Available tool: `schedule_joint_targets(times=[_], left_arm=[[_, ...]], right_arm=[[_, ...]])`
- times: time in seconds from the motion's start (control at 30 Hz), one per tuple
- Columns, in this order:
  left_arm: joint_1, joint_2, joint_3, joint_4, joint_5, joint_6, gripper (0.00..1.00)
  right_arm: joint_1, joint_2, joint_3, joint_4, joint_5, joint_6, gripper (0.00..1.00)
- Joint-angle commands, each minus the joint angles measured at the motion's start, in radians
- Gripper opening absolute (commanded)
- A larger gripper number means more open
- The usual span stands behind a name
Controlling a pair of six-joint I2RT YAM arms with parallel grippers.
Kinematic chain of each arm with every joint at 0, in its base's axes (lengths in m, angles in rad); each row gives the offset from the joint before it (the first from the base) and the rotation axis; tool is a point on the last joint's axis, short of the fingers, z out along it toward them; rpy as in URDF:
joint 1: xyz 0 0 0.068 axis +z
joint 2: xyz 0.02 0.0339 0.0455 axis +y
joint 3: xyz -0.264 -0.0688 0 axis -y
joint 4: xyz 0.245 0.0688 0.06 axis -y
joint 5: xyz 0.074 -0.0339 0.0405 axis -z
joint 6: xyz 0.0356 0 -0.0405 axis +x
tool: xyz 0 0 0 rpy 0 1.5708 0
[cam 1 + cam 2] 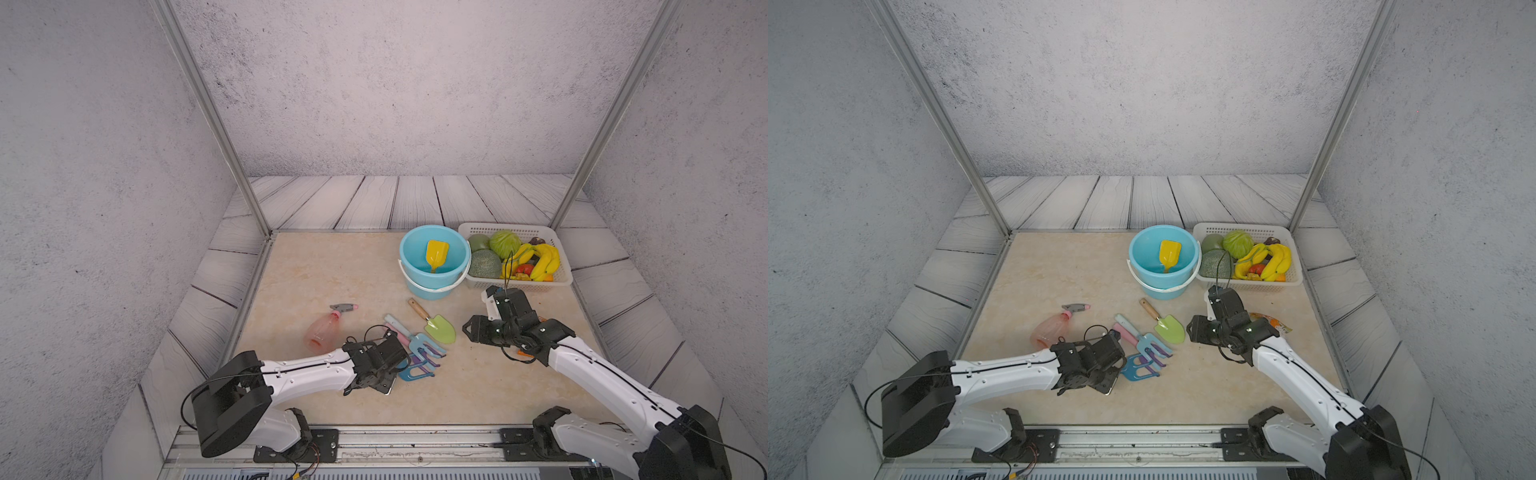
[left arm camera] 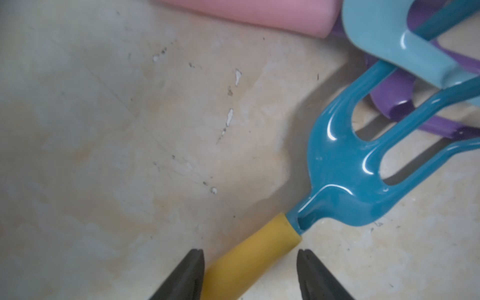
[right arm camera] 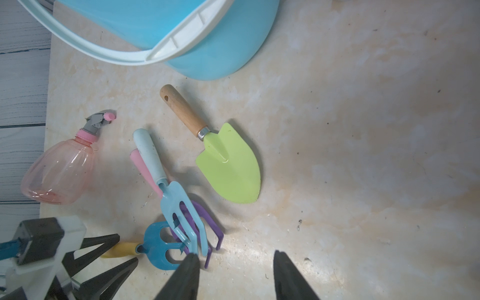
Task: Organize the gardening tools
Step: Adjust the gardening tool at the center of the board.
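the left claw (image 2: 251, 259) is straddling the yellow handle of the dark blue rake (image 2: 342, 176) on the tabletop (image 1: 332, 270). its jaws are standing partly apart, one finger seeming to brush the handle while a gap is showing on the other side. the rake's prongs are lying tangled under the light blue rake (image 3: 176, 202) and against the purple rake (image 3: 215, 228). the green trowel (image 1: 440, 328) and the pink spray bottle (image 1: 322, 332) are lying close by, and the yellow scoop (image 1: 436, 253) is already standing in the blue bucket (image 1: 405, 249). the right claw (image 3: 235, 255) is hovering half wide and empty near the pile. a clean pick is likely calling for centring the handle, clamping firmly, then drawing the rake back along its handle before lifting, so the prongs are not dragging the neighbours along.
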Motion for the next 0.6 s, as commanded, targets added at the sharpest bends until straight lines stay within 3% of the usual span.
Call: schedule_joint_targets(times=[0.0, 0.33, 0.57], left_arm=[[-0.021, 0.015, 0.018, -0.042, -0.023, 0.002, 0.63], [-0.051, 0.098, 0.058, -0.050, -0.038, 0.016, 0.45], [-0.056, 0.103, 0.077, -0.062, -0.057, 0.031, 0.47]], right_arm=[[0.005, -0.013, -0.012, 0.010, -0.005, 0.008, 0.52], [0.004, -0.018, -0.020, 0.015, -0.014, 0.012, 0.51], [0.023, 0.024, -0.040, 0.099, -0.119, 0.034, 0.51]])
